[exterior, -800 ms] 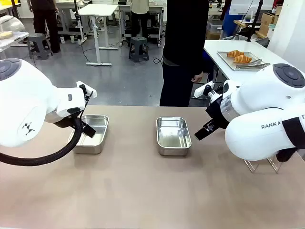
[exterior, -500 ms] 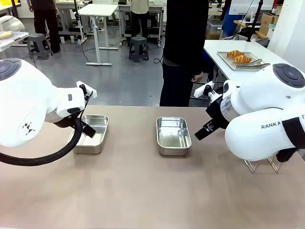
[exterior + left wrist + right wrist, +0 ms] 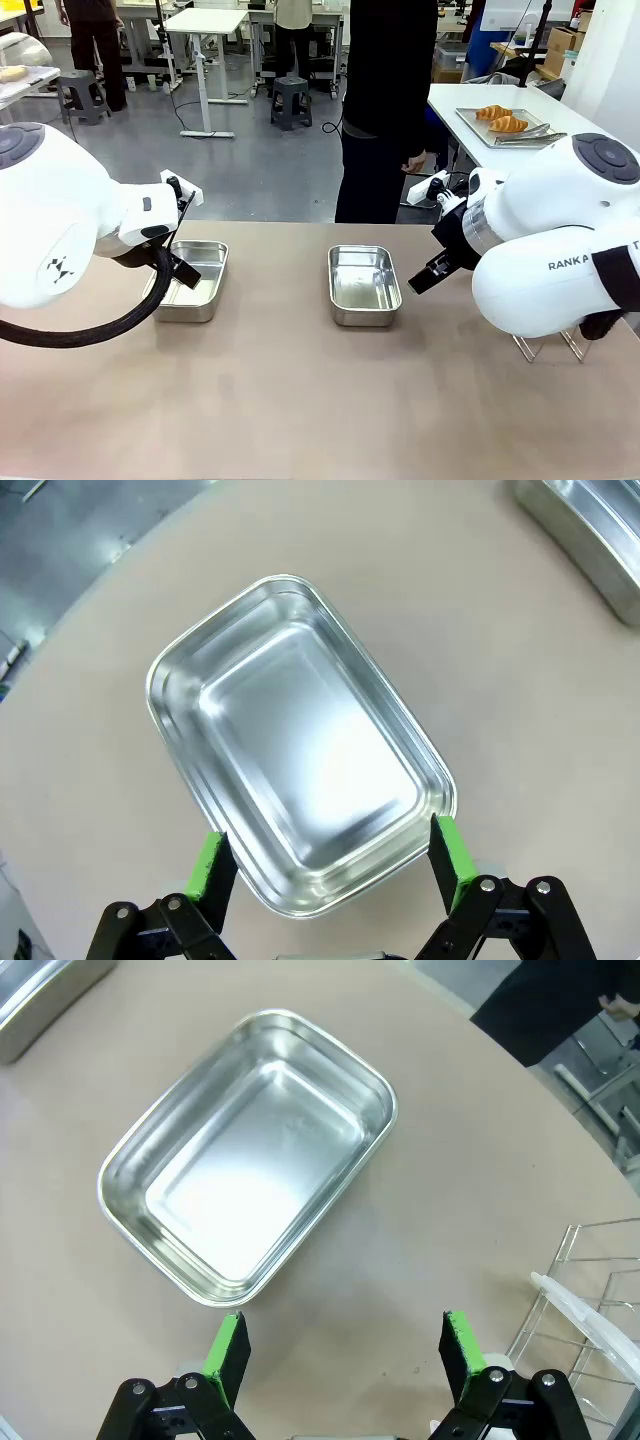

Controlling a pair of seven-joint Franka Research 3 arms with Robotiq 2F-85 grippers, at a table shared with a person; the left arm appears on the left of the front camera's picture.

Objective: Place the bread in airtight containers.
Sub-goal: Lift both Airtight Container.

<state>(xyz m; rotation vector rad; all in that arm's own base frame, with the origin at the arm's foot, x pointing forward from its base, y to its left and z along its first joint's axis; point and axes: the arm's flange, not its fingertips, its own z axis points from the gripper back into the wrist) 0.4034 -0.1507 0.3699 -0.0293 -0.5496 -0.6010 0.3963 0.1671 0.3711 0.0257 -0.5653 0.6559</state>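
Step in hand: you look to be at the very start. Both tins are bare inside and no bread has reached them.
Bread: the two golden-brown ridged croissants [image 3: 502,118] lie on a flat steel tray [image 3: 480,130] on a white side table [image 3: 470,100] in the upper right of the front view, well apart from both arms.
Containers: one small rectangular shiny steel tin [image 3: 192,280] sits left of centre on the brown tabletop [image 3: 300,400], and a second matching steel tin [image 3: 364,285] sits at centre. Both are lidless.
Left jaws: released and spread wide, grasping nothing. They hang over the left tin, whose near rim shows between the green pads [image 3: 212,865].
Right jaws: released and wide, empty, over bare tabletop just beside the centre tin.
Next move: the croissants seem within your reach, so stretch the right arm out to the tray on the side table. Take each one with a light grip, as they probably crush easily, then lower it into a tin.
Around: metal tongs [image 3: 530,135] rest on the tray beside the croissants. A wire rack [image 3: 585,1300] stands at the lower right of the right wrist view, holding what may be a clear lid; too little of it shows to be sure.
In the way: nothing lies between the jaws and the tins. Mind the rack when you swing the right arm.
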